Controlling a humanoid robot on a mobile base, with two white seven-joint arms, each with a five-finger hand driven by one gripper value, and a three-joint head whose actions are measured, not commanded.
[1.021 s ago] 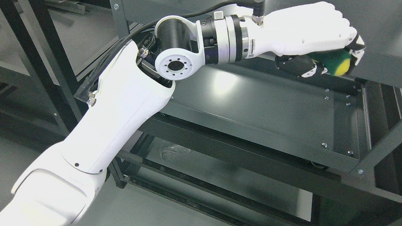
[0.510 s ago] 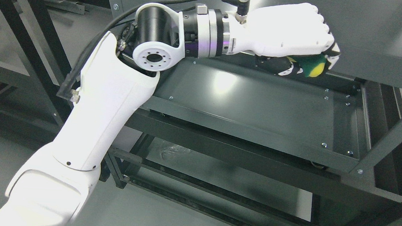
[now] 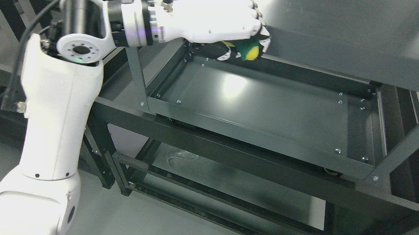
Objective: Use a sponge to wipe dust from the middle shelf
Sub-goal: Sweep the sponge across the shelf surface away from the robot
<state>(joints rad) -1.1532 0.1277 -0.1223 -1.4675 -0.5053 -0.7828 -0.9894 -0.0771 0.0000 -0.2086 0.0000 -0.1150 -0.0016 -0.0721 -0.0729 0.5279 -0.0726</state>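
Note:
My left hand [image 3: 244, 48] is shut on a green and yellow sponge [image 3: 250, 51]. It holds the sponge in the air in front of the dark grey shelf unit [image 3: 268, 103], before the front lip of the top shelf [image 3: 344, 56]. The sponge does not touch the middle shelf. The white left arm [image 3: 58, 97] rises from the lower left and bends right at the wrist. The right arm does not show.
The shelf unit has upright posts at the front left [image 3: 136, 76] and front right [image 3: 408, 144]. A lower shelf [image 3: 234, 184] lies beneath. Other dark racks [image 3: 2, 61] stand at the left.
My left hand has carried the sponge leftward a short way in front of the shelf unit. The elbow swung left with it.

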